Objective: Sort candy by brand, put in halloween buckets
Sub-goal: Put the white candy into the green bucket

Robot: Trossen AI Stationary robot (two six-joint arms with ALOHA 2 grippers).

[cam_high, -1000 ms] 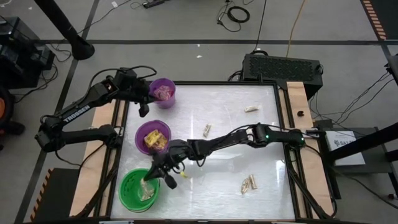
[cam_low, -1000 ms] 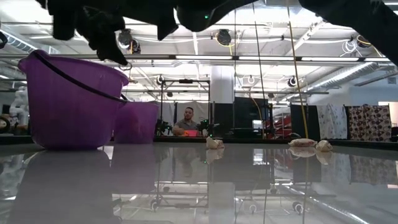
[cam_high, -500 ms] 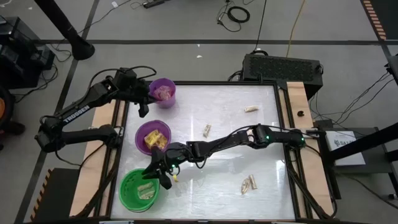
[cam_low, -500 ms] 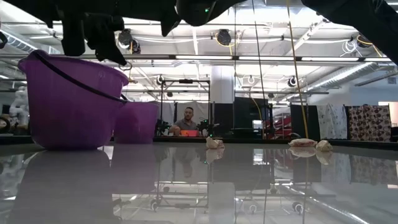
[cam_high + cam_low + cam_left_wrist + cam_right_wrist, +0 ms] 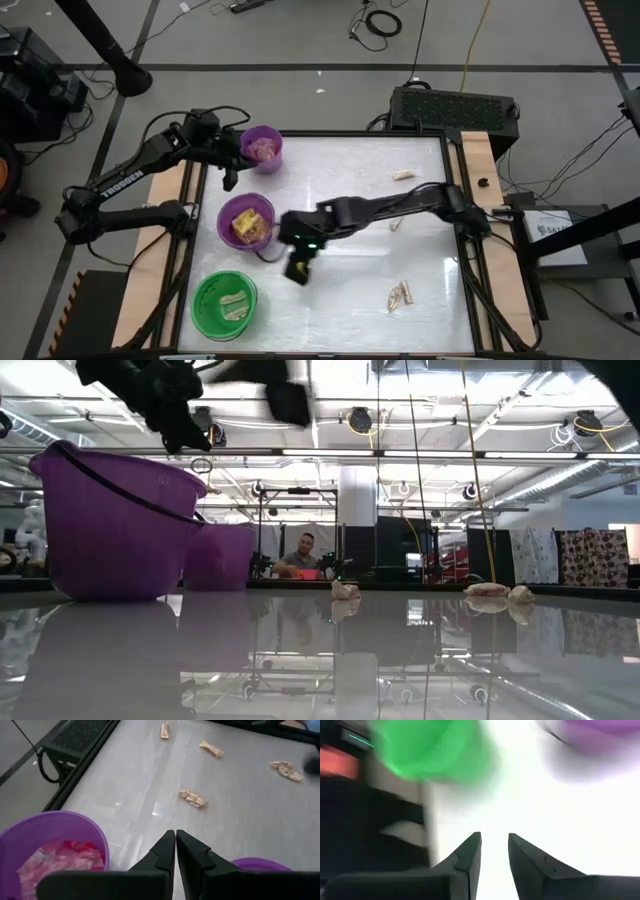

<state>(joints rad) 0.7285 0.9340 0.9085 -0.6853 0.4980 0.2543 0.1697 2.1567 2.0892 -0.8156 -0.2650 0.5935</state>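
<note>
The left gripper point(image 5: 229, 178) hangs with fingers pressed together and empty between the small purple bucket point(image 5: 262, 149) of pink-red packets point(image 5: 60, 861) and the wider purple bucket point(image 5: 245, 221) of yellow packets point(image 5: 246, 224). Near and left stands the green bucket point(image 5: 224, 304), holding tan pieces. The right gripper point(image 5: 297, 270) hovers just right of it, fingers slightly parted and empty. Loose tan candies point(image 5: 401, 294) lie scattered on the table point(image 5: 360, 300) to the right.
</note>
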